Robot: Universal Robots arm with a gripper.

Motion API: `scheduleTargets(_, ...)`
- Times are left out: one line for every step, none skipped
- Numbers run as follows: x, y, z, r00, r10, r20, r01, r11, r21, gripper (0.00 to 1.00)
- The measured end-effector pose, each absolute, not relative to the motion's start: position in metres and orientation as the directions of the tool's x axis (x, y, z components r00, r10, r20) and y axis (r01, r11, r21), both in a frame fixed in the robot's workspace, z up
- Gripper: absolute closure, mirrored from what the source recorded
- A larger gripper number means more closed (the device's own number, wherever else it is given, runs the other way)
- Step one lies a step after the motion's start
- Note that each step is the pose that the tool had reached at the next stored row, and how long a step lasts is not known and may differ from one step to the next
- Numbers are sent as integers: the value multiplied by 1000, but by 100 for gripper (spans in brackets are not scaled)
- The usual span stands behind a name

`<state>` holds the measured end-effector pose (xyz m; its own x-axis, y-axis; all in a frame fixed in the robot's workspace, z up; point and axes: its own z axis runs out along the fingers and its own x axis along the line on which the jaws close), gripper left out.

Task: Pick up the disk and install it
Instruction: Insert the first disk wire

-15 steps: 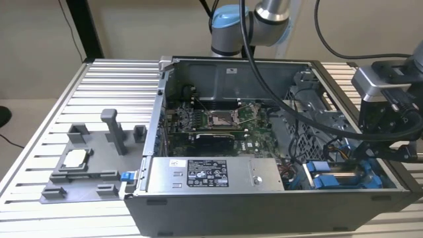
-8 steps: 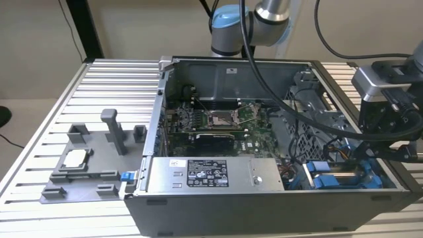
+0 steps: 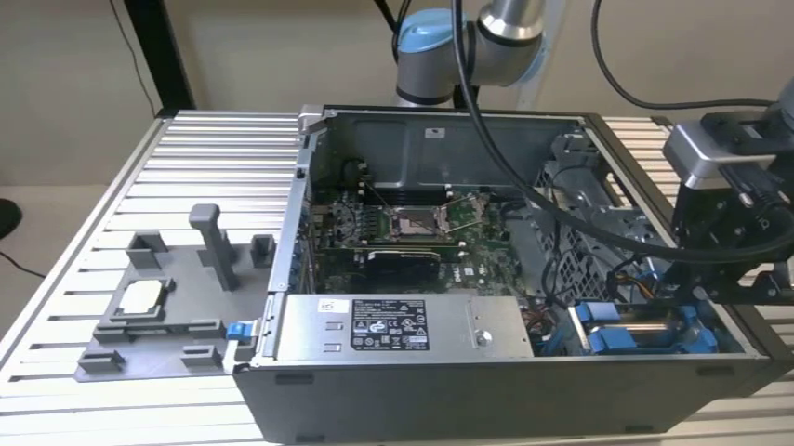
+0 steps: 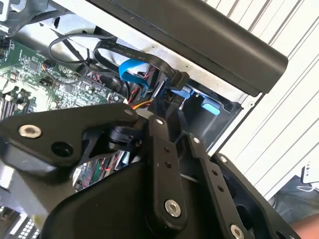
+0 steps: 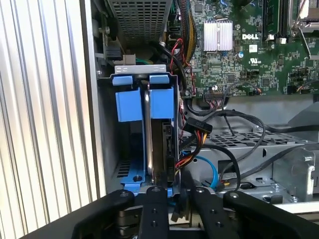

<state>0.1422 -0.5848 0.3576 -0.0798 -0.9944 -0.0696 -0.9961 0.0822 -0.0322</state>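
Observation:
The disk (image 5: 158, 149) stands on edge inside the drive bay at the open computer case's corner, on the exterior view's right. Its blue carrier tabs (image 5: 162, 97) point toward the motherboard. In the exterior view the disk (image 3: 645, 325) shows as a silver strip between blue carrier parts. My gripper (image 5: 178, 191) hangs just above the bay's outer end, over the case's edge. Its fingers (image 5: 153, 199) stand close together with nothing held between them. The gripper (image 3: 713, 279) is a black body above that corner, and its linkages (image 4: 167, 164) show close up in the second wrist view.
A grey labelled power-supply box (image 3: 403, 325) lies along the case's near side. The green motherboard (image 3: 422, 223) fills the case's middle. Black and coloured cables (image 5: 199, 134) run beside the bay. A grey fixture plate (image 3: 162, 316) with a small silver chip (image 3: 143, 295) sits on the slatted table.

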Motion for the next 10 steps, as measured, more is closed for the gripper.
scheduleTargets(143, -585, 359, -80, -994, -73, -996, 82, -30, 0)
scheduleTargets(144, -585, 361, -80, -994, -76, -996, 82, -27, 0)
scheduleTargets(145, -585, 362, -80, -994, -79, -996, 83, -24, 0)
scheduleTargets(146, -586, 363, -81, -993, -82, -996, 83, -21, 0)
scheduleTargets(147, -586, 365, -81, -993, -85, -996, 83, -19, 0)
scheduleTargets(147, -586, 366, -81, -993, -87, -996, 83, -17, 0)
scheduleTargets(148, -586, 366, -81, -993, -90, -996, 83, -16, 0)
scheduleTargets(148, -586, 367, -82, -992, -93, -996, 83, -16, 0)
scheduleTargets(148, -586, 368, -84, -992, -95, -996, 86, -15, 0)
scheduleTargets(148, -587, 368, -90, -991, -97, -996, 92, -15, 0)
